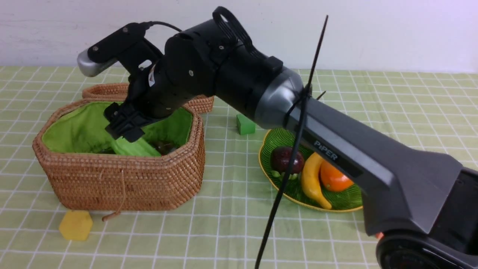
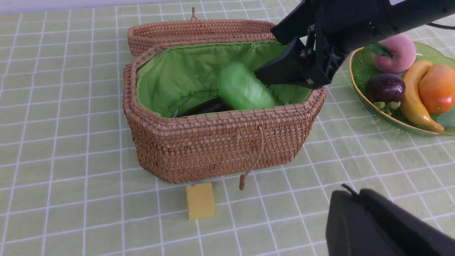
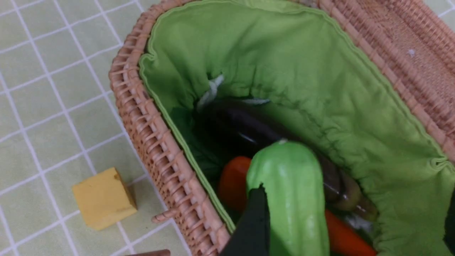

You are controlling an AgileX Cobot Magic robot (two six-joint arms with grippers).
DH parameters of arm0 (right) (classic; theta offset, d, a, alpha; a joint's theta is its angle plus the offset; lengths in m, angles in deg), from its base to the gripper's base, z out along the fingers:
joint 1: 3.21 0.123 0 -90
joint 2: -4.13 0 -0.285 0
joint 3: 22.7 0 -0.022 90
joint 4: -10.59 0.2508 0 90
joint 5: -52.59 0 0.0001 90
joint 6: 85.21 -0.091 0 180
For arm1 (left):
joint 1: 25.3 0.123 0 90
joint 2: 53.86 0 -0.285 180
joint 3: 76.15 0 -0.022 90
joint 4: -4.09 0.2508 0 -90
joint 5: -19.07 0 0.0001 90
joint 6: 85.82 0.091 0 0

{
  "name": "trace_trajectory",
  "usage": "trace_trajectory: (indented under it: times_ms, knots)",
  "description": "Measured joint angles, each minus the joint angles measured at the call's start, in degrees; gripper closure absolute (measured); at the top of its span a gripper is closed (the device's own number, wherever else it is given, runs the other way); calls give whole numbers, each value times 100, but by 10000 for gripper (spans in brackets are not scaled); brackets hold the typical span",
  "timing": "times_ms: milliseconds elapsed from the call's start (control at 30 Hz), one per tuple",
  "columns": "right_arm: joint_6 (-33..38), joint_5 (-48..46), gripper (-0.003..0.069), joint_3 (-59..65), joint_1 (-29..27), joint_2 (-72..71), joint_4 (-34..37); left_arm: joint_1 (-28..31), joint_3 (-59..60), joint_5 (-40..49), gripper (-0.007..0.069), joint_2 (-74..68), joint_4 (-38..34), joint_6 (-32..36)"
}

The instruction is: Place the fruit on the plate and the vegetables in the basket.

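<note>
Front view: the right arm hides a small part of the brown wicker basket [image 1: 123,179], at nine o'clock from the green glass plate [image 1: 278,136] on checked cloth.

Left wrist view: the right gripper [image 2: 284,71], jaws spread, hangs over the light-green bitter gourd [image 2: 241,90]. The left gripper [image 2: 373,227] is cropped, pressed together.

Right wrist view: eggplant [image 3: 238,124] and carrot [image 3: 233,183] lie half hidden beneath.

We see the right arm [image 1: 336,149] as a matte black tapered link lettered "PiPER" in grey, meeting a silver-grey collar. A black cable tie [image 1: 298,123] rings that collar, its long tail sticking out. Beyond sits a black wrist housing with small screws, a ribbed black loop, a silver-capped camera [image 1: 108,50] and a black cable.
</note>
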Motion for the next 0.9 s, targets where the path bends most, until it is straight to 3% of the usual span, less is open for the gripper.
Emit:
trace_trajectory:
  times_ms: [100, 233, 300, 367, 400, 433, 500, 600, 900]
  knots:
    - [0, -343, 0, -12, 0, -188, 3, 0, 0, 0, 607, 0, -2, 20]
    - [-205, -1074, 80, -65, 11, -665, 62, 0, 0, -30, 607, 7, -86, 109]
    - [-464, -1670, 155, -99, 11, -1046, 68, 0, 0, -119, 607, 7, -257, 234]
    - [-847, -2091, 312, -82, 11, -1621, -24, 0, 70, -426, 608, 13, -457, 391]
    - [-847, -2101, 324, -56, 11, -1709, -33, 0, 82, -457, 608, 13, -466, 397]
    - [-925, -2128, 423, 72, 11, -2020, -76, 0, 234, -729, 615, 43, -531, 443]
    - [-971, -2150, 546, 413, 11, -2494, -100, 0, 551, -1151, 627, 165, -681, 463]
    - [-1148, -2156, 643, 1209, 11, -3179, -87, 0, 960, -1605, 637, 482, -1022, 473]
    - [-2248, -2211, 665, 5418, 17, -6143, -13, 0, 2294, -2707, 637, 1974, -1410, 485]
